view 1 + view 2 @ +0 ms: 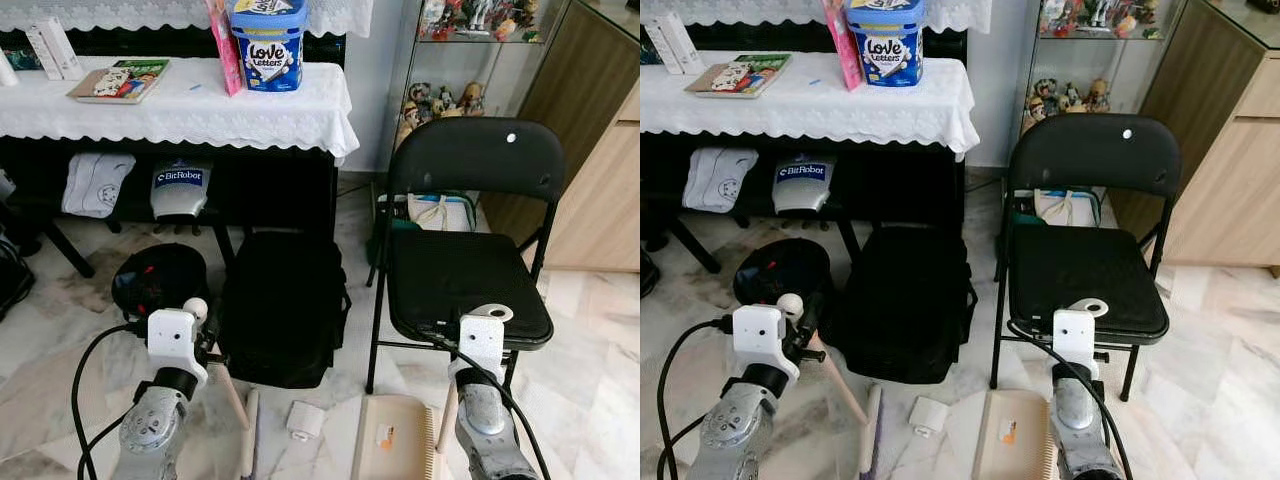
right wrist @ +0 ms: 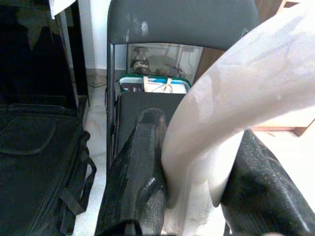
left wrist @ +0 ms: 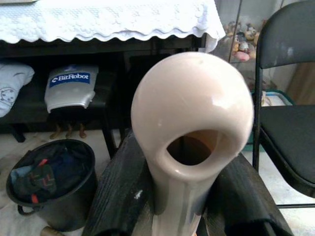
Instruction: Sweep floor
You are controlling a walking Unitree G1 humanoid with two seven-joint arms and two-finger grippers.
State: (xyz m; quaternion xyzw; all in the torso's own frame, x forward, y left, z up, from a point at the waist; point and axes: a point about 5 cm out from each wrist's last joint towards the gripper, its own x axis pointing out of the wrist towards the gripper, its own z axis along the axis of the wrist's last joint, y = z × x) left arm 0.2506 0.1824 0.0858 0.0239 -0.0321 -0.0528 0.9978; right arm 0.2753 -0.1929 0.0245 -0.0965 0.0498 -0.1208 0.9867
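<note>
Left gripper (image 3: 182, 206) jaws clamp brush handle (image 3: 192, 128); right gripper (image 2: 197, 196) jaws clamp dustpan (image 1: 393, 438) handle. Sweep paper scrap (image 1: 305, 420), lower centre, into pan; avoid backpack (image 1: 283, 305).

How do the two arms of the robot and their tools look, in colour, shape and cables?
Both arms are silver metal with rounded joints, each ending in a white boxy wrist block. A black cable runs along each arm. The left tool and the right tool each have two long black fingers with a rough, textured surface.
</note>
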